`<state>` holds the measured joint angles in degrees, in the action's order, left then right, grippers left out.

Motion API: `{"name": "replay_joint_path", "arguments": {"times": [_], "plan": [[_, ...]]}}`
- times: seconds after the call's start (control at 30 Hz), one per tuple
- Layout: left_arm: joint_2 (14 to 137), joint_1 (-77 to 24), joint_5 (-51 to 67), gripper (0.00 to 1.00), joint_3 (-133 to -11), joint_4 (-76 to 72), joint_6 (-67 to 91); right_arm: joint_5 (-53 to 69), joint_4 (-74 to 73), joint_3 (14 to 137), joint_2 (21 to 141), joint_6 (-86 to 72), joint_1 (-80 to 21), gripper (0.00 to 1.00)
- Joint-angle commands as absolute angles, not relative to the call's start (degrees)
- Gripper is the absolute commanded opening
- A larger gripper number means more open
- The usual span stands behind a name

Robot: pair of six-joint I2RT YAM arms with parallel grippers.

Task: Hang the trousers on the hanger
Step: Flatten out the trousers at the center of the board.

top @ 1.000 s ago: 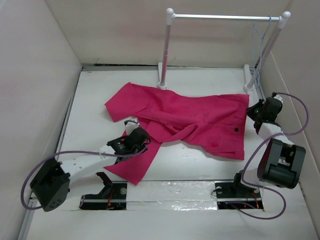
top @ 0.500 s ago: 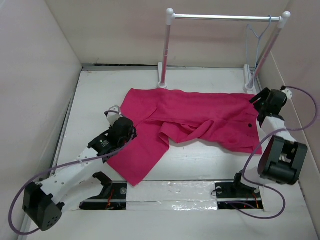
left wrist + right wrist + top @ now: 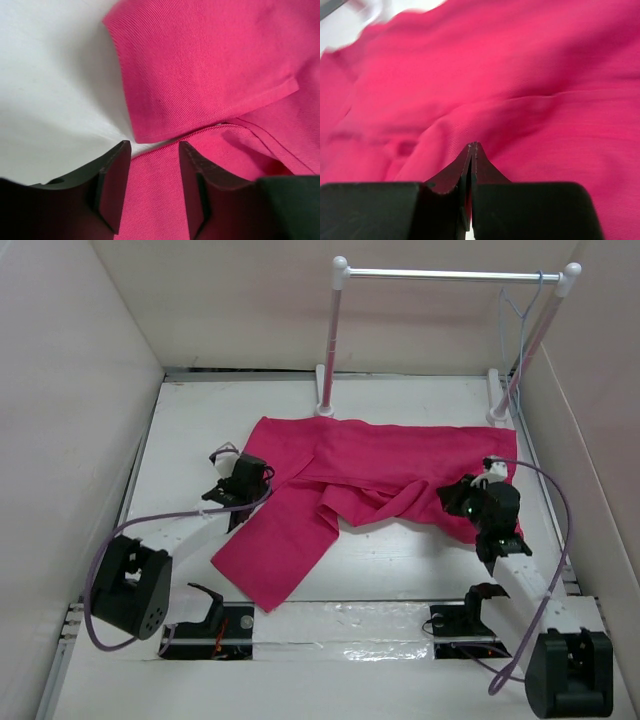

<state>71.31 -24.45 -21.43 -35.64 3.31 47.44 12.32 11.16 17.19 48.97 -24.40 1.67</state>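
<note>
The bright pink trousers (image 3: 390, 475) lie spread across the middle of the table, with one leg (image 3: 275, 550) trailing toward the near left. My left gripper (image 3: 258, 476) hovers open over the left edge of the trousers (image 3: 210, 65). Pink cloth lies below the gap between its fingers (image 3: 116, 175), and bare white table shows to their left. My right gripper (image 3: 455, 498) is above the right part of the trousers (image 3: 535, 60). It (image 3: 472, 146) is shut, with nothing between its jaws. The pale wire hanger (image 3: 518, 315) hangs at the right end of the rack bar.
A white-poled rack (image 3: 336, 335) with a silver bar (image 3: 450, 274) stands at the back, its feet (image 3: 494, 400) on the table near the trousers. Tall pale walls (image 3: 80, 390) close in the left, right and back.
The right arm has swung in from the far right edge over the trousers and its gripper has shut. The left gripper has shifted slightly back and opened a little wider.
</note>
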Motion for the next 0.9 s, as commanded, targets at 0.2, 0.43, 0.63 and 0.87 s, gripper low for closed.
{"name": "replay_joint_path", "arguments": {"times": [0.2,0.43,0.63,0.87], "plan": [[75.0,-27.0,-27.0,0.45,-37.4,2.3,49.0,14.9,14.0,14.0,45.7,-19.3,-10.9,0.15],[81.1,-27.0,-29.4,0.51,-38.7,1.1,47.8,15.1,17.2,15.3,51.4,-18.6,-16.5,0.19],[82.8,-27.0,-26.8,0.29,-39.9,-5.7,45.0,13.5,18.2,15.8,53.8,-18.8,-20.5,0.19],[75.1,-24.7,-23.9,0.0,-40.3,-7.5,46.7,9.4,20.2,16.5,55.6,-20.3,-26.6,0.2]]}}
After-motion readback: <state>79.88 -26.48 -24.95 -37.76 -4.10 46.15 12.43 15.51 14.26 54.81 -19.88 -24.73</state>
